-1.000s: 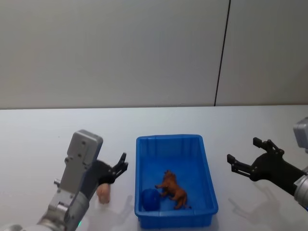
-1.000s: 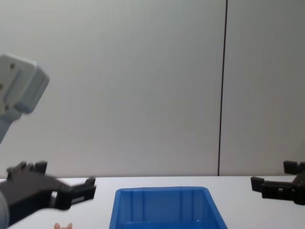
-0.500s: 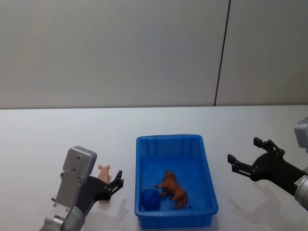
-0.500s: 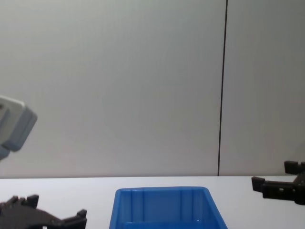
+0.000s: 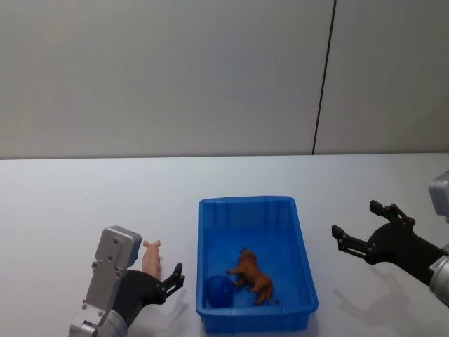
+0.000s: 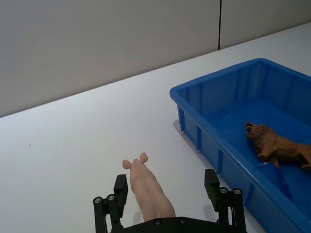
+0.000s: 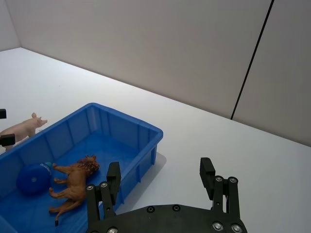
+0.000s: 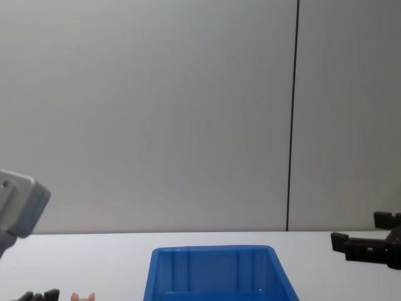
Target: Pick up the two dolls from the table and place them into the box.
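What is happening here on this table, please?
A two-armed robot is putting toys into a blue box. The brown toy already lies inside it, beside a blue ball. The left end effector is open and low over the table, with the pink toy between its fingers, just left of the box; it has not closed on it. The right end effector is open and hangs to the right of the box, holding nothing.

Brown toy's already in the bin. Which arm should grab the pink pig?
Left. The left gripper is open with the pink pig between its fingers on the table, left of the blue bin. The right gripper hovers open on the bin's far side.
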